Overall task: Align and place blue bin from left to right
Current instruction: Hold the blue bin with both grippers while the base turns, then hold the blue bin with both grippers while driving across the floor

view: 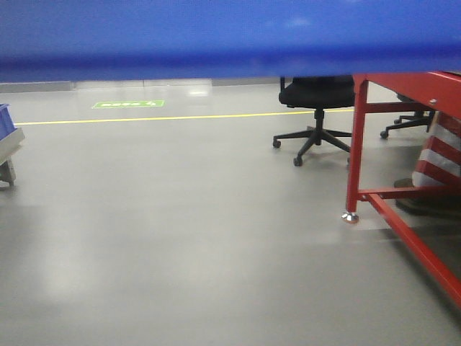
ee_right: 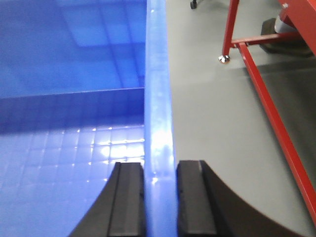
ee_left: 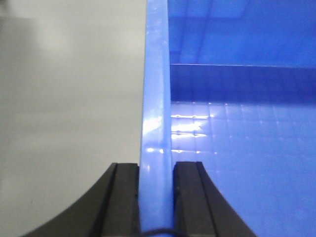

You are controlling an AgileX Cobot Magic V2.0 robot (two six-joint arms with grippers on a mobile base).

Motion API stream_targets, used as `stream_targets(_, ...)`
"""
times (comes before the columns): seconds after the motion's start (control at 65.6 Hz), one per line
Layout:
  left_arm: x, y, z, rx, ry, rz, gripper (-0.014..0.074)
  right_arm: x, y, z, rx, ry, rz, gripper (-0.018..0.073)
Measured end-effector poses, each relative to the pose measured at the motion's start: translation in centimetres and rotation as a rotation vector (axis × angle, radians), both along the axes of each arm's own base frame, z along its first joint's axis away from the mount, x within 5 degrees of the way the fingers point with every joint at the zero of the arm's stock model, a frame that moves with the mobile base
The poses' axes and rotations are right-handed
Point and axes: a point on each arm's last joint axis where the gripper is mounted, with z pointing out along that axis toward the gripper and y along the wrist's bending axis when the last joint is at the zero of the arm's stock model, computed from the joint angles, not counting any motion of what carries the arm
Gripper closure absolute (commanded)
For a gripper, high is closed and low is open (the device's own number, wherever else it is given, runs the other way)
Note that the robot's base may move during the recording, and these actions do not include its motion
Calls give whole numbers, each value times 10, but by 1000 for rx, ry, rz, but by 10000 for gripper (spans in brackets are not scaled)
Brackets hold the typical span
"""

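The blue bin (view: 230,36) fills the top of the front view as a blurred blue band, up off the floor. In the left wrist view my left gripper (ee_left: 156,170) is shut on the bin's left wall (ee_left: 157,98), one black finger on each side of the rim. The bin's gridded inside (ee_left: 247,163) lies to the right of that wall. In the right wrist view my right gripper (ee_right: 160,168) is shut on the bin's right wall (ee_right: 158,89) in the same way, with the bin's inside (ee_right: 69,163) to its left.
A red metal frame (view: 356,144) stands on the grey floor at the right, and its leg and foot (ee_right: 224,58) show close to the bin's right side. Behind are a black office chair (view: 317,97), a red-white striped object (view: 439,155), a yellow floor line (view: 180,117) and a small blue bin on a grey cart (view: 6,126).
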Motion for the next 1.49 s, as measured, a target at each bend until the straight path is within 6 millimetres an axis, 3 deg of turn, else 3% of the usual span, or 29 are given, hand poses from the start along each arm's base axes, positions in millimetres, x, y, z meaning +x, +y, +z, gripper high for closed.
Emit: stream_targets(1.494, 0, 0, 0, 0, 0, 0, 707, 0, 0, 0, 0, 0, 0, 638)
